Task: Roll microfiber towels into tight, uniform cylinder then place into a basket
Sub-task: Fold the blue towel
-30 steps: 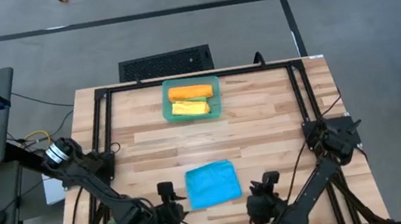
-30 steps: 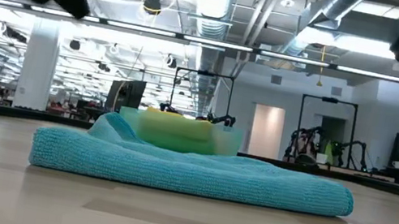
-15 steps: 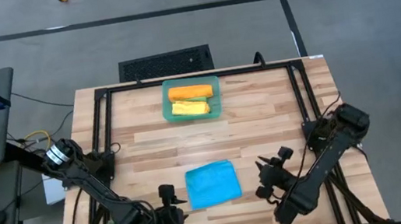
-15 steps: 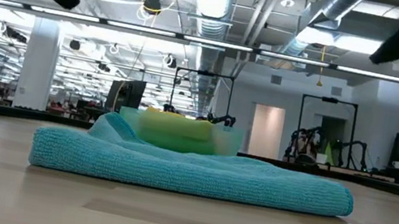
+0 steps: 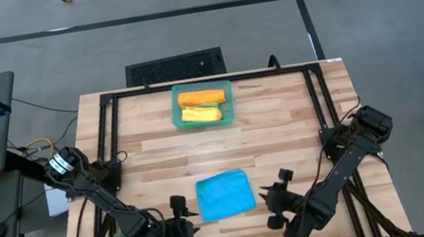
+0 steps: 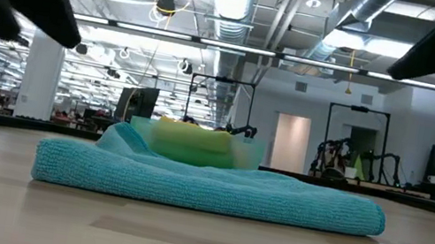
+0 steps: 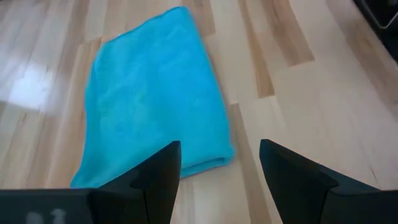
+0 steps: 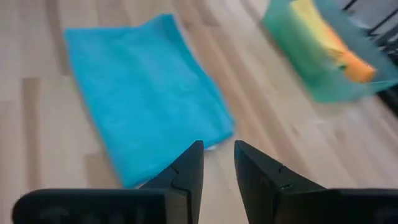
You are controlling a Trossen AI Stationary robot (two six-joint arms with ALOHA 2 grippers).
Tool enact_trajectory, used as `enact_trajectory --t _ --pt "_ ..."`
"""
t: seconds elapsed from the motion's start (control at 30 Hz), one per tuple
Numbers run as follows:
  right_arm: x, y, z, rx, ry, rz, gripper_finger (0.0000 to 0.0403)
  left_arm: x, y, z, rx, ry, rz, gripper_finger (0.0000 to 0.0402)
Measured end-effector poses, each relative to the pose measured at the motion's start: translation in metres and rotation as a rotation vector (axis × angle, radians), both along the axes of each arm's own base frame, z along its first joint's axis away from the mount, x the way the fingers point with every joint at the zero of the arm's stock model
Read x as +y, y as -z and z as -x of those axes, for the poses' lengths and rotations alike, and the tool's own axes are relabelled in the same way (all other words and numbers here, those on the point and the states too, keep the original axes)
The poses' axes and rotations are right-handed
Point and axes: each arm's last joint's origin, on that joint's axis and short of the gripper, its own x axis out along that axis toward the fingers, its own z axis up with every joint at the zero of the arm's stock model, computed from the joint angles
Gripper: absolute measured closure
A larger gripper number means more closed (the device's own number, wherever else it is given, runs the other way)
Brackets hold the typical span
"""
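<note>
Overhead, tabletop, two wrist views

Industrial lab, exposed ceiling ducts (image 6: 358, 12), robot rigs (image 6: 351, 155)

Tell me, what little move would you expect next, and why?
Probably the left gripper eases toward the near edge of the blue towel to start rolling it. That towel lies flat and unrolled between both grippers, neither touching it, while the orange roll and yellow roll already sit in the basket. The right gripper hovers beside it.
</note>
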Motion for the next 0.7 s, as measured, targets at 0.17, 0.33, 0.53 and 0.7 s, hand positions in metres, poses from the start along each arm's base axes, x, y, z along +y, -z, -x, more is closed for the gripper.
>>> enact_trajectory --t 0.17,0.33,0.53,0.7 --pt "0.002 0.001 -0.012 0.048 -0.069 -0.089 0.0290 0.002 0.009 0.002 -0.015 0.042 0.005 0.0190" --pt "-0.001 -0.001 -0.023 0.037 -0.104 -0.095 0.0288 0.003 0.009 0.000 -0.010 0.048 0.016 0.0190" --pt "-0.004 0.002 -0.030 0.036 -0.122 -0.134 0.0263 -0.001 0.019 -0.009 -0.032 0.079 0.002 0.0190" --pt "-0.003 0.006 -0.028 0.052 -0.143 -0.132 0.0238 -0.009 0.035 -0.018 -0.008 0.122 -0.048 0.0190"
